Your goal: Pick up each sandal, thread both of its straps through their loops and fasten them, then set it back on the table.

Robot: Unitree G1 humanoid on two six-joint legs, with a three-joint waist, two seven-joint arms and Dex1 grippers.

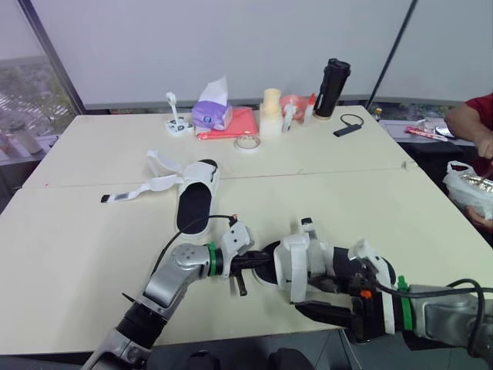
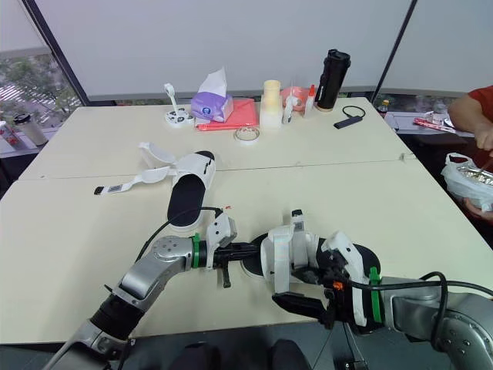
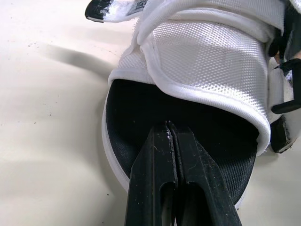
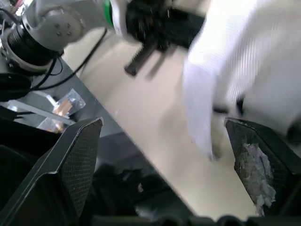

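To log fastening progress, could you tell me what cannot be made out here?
Loops of near sandal: behind its strap and the right gripper in head views; blurred in right wrist view.
Tag on far sandal: too small to read.
Person: cut by right edge.

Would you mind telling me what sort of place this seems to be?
Probably an office or meeting room: pale tables pushed together, a window at one side, and a tissue pack and black flask among desk clutter.
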